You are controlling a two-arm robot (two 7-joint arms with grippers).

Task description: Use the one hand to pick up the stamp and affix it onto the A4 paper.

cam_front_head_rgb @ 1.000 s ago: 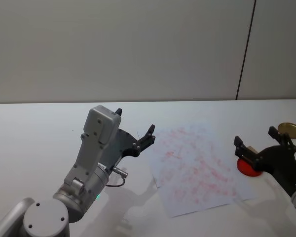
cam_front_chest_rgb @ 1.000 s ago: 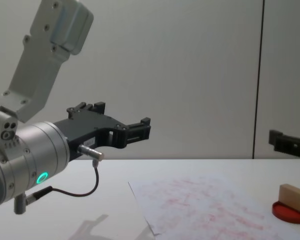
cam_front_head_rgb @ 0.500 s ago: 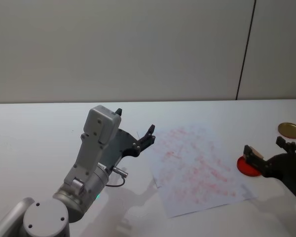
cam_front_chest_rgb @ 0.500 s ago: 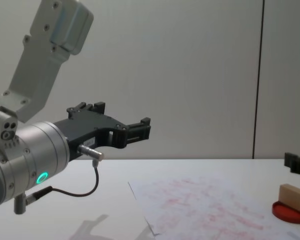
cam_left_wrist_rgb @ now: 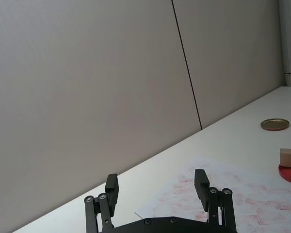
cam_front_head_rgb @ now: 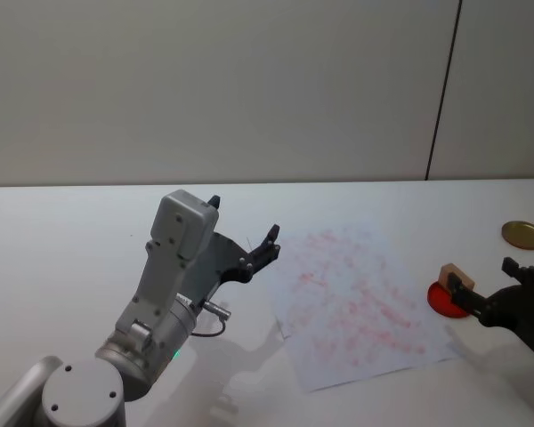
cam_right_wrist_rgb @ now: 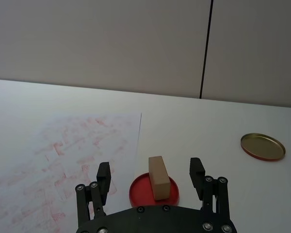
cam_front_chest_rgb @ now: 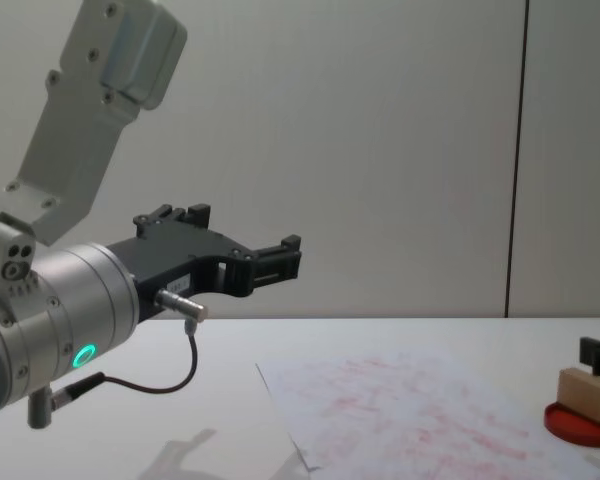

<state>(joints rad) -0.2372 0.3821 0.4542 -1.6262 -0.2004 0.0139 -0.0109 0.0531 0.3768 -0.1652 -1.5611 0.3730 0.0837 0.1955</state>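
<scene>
Stamp [cam_right_wrist_rgb: 157,177] before pickup. Paper [cam_front_head_rgb: 356,302] lies flat at centre, ready for marking. Left gripper [cam_left_wrist_rgb: 155,187] hangs raised beside the sheet, fingers apart, idle. Right gripper [cam_right_wrist_rgb: 150,171], fingers spread, faces the red ink pad [cam_right_wrist_rgb: 138,190]. The stamp stands upright on the pad, just ahead of the fingertips, apparently untouched and lined up for a grasp.

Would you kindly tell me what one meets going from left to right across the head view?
left gripper → A4 paper → stamp on the red ink pad → gold lid. The right gripper, open, overlaps the stretch from stamp to lid, so I leave it unplaced.
</scene>
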